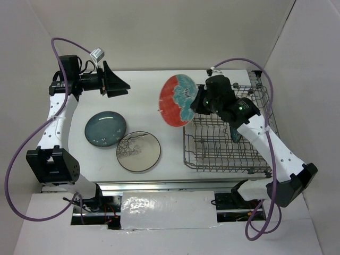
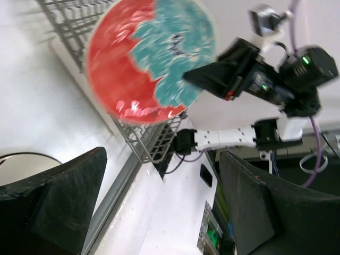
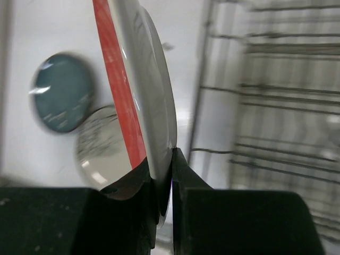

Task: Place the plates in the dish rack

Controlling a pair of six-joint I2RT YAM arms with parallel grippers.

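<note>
1. The right gripper (image 3: 163, 178) is closed tight on the rim of the red round ceramic plate with a teal flower (image 1: 178, 101). One finger sits on each face, and the plate is held on edge and tilted, clear of the table.
2. That plate hangs over the table just left of the large rectangular grey wire dish rack (image 1: 223, 156). It is not yet seated in a slot.
3. Under the right forearm a sliver of glossy teal (image 1: 235, 134) shows among the tines. I judge it to be a teal-blue plate already standing in the rack, though most of it is hidden.
4. The left gripper (image 1: 114, 85) has its fingers spread wide and holds nothing. It hovers at the far left of the white table (image 1: 143, 106), well apart from every plate.
5. Two plates lie flat on the table, left of the rack.
   - One is the glossy teal-blue round plate (image 1: 105, 128).
   - The other is the grey-white round plate with a dark rim and branch drawing (image 1: 138, 151), just beside it. I cannot tell whether their rims touch.
6. As I read it, one plate is loaded, one is about to be slotted in, and two remain to be picked up. That puts the task under halfway.
</note>
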